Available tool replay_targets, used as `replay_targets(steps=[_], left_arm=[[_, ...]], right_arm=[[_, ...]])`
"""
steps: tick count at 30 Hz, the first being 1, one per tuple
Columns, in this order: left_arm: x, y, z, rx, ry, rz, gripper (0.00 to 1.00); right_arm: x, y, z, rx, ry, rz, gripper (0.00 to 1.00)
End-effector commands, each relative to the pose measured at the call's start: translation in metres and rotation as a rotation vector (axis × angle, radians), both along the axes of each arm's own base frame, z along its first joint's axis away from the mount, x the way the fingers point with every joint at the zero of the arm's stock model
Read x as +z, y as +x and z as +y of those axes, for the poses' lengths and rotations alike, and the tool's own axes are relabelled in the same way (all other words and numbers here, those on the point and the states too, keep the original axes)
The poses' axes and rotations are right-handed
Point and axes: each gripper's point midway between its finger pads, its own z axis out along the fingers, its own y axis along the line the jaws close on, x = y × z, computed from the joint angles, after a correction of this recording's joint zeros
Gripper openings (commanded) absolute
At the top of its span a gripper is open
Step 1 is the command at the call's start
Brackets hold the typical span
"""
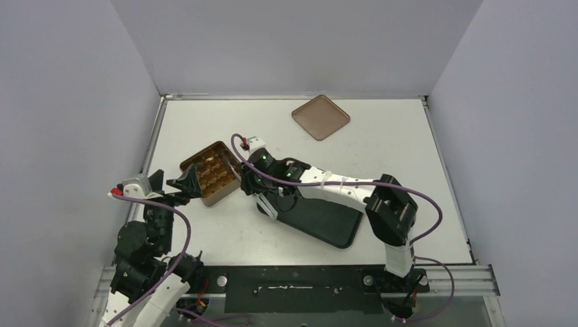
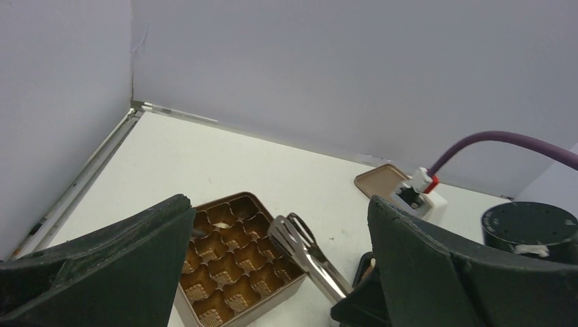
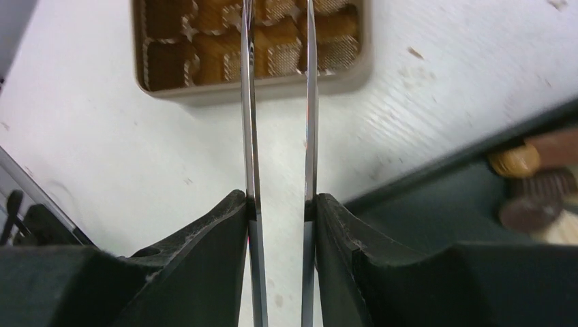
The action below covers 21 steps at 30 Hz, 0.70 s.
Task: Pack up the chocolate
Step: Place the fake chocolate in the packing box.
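Left gripper (image 1: pixel 172 182): jaws spread wide, holding nothing, just beside the left corner of the tin (image 3: pixel 204 92).
Right gripper (image 3: pixel 279 199): fingers clamped on the two blades of the tongs (image 2: pixel 307 255), which stood slightly apart.
Tongs: reached from the right gripper out over the tin's right-hand cells. The tips ran past the top of the wrist view, and I could not tell whether they held anything.
Chocolate (image 3: pixel 528 194): a few brown pieces lay together on the tray (image 1: pixel 327 221), to the right of the tongs. The right arm hid them in the top view.
Tin: open on the table (image 1: pixel 382 150), left of the tray. Its gold cells were in view, though I could not tell if any was filled.
Lid (image 1: pixel 320 117): flat at the far side, well apart from the tin.
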Motion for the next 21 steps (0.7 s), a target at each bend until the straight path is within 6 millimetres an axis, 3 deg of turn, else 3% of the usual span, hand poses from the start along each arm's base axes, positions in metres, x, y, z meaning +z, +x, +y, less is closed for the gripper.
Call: replay_targets(steps=[1, 11, 21], left_arm=[[0.014, -0.006, 0.006, 0.016, -0.027, -0.048, 0.97], [0.012, -0.004, 0.005, 0.016, -0.022, -0.040, 0.97], [0.013, -0.005, 0.003, 0.003, -0.025, -0.047, 0.97]], right_arm=[[0.052, 0.013, 0.066, 0.107, 0.194, -0.101, 0.16], [0.032, 0.025, 0.131, 0.190, 0.208, -0.095, 0.18], [0.016, 0.030, 0.165, 0.239, 0.234, -0.101, 0.21]])
